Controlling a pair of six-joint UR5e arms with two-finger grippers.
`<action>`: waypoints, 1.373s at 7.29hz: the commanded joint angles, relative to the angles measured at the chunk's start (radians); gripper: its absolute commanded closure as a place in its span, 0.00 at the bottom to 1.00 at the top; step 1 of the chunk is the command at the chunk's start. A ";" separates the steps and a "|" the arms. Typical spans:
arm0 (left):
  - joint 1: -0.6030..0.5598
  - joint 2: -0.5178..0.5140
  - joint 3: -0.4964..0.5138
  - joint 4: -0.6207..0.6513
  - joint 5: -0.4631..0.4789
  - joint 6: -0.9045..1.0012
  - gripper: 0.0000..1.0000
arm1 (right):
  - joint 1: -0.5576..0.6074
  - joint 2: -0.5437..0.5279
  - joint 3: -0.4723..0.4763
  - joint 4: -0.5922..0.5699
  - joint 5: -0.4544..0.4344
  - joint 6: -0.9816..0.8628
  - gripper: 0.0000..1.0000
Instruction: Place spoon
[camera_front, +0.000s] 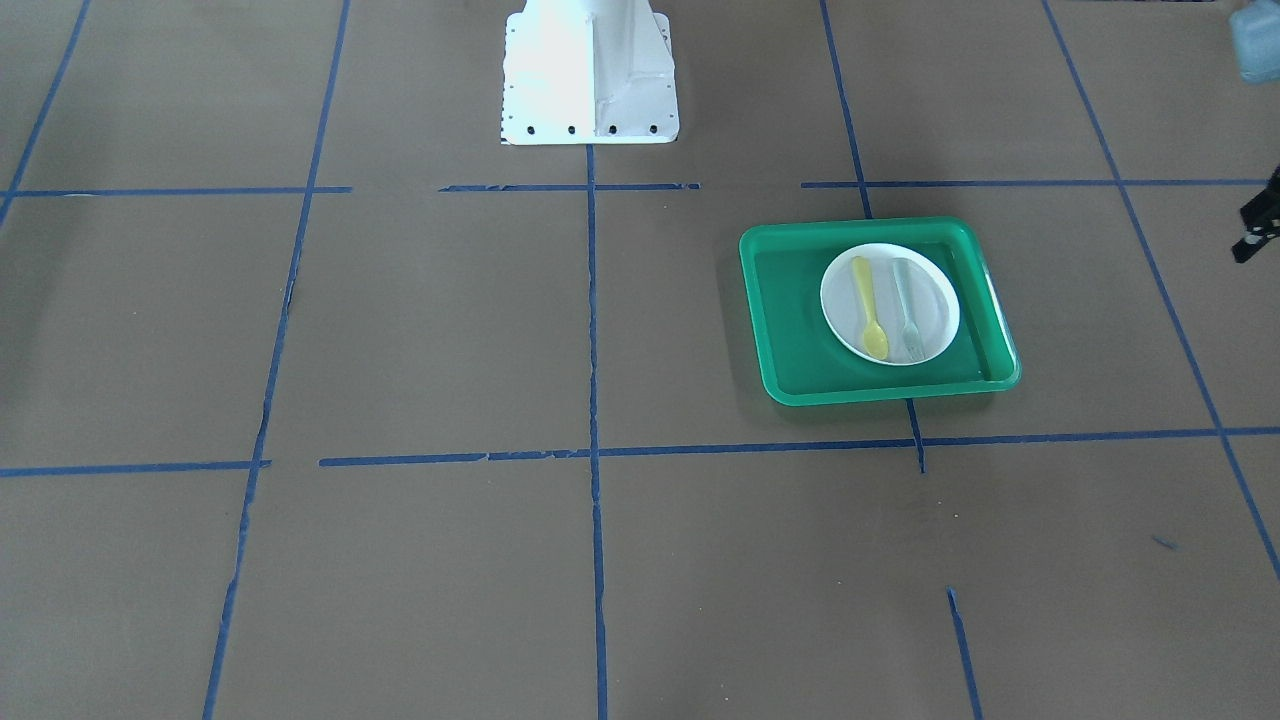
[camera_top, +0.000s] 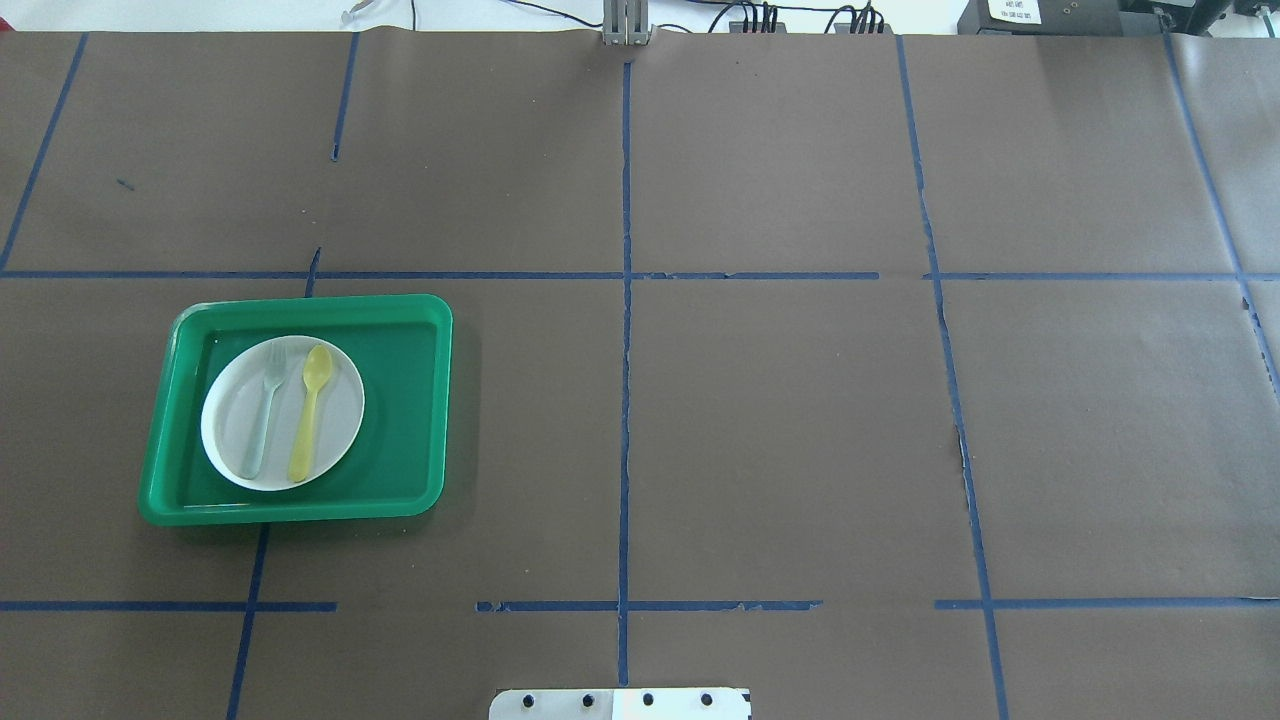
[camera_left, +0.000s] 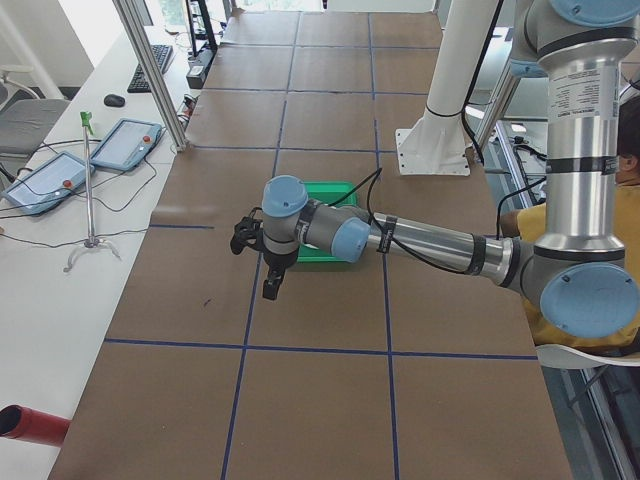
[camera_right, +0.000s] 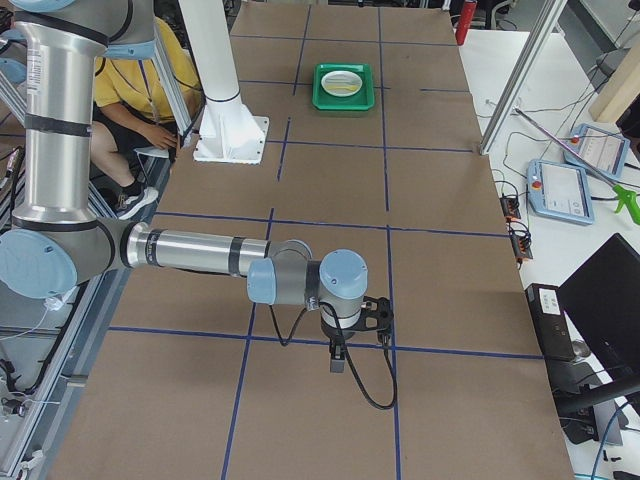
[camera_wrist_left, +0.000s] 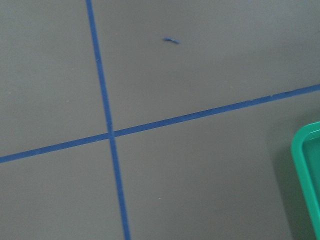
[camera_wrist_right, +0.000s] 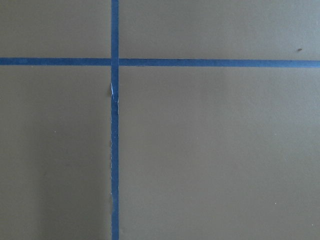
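The yellow spoon (camera_front: 868, 305) lies on the white plate (camera_front: 940, 300), bowl away from the operators' side, beside a pale grey fork (camera_front: 907, 310). The plate sits in the green tray (camera_front: 790, 340). The overhead view shows the spoon (camera_top: 309, 410), plate (camera_top: 340, 400) and tray (camera_top: 410, 400) at the left. My left gripper (camera_left: 267, 290) hangs above the table just beyond the tray's left side, apart from it; it is open. My right gripper (camera_right: 337, 360) is far off over bare table; it is open too. Neither wrist view shows fingers.
The left wrist view catches the tray's rim (camera_wrist_left: 305, 165) at its right edge. The robot's white pedestal (camera_front: 590, 70) stands at the table's robot side. Blue tape lines cross the brown table. Tablets and cables lie on the side bench (camera_left: 60, 170).
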 joint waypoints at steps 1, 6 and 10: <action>0.272 -0.033 -0.049 -0.179 0.116 -0.415 0.00 | 0.000 0.000 0.000 0.000 0.000 0.001 0.00; 0.599 -0.217 0.064 -0.188 0.350 -0.744 0.09 | 0.000 0.000 0.000 0.001 0.000 0.001 0.00; 0.646 -0.226 0.100 -0.188 0.345 -0.748 0.45 | 0.000 0.000 0.000 0.000 0.000 0.001 0.00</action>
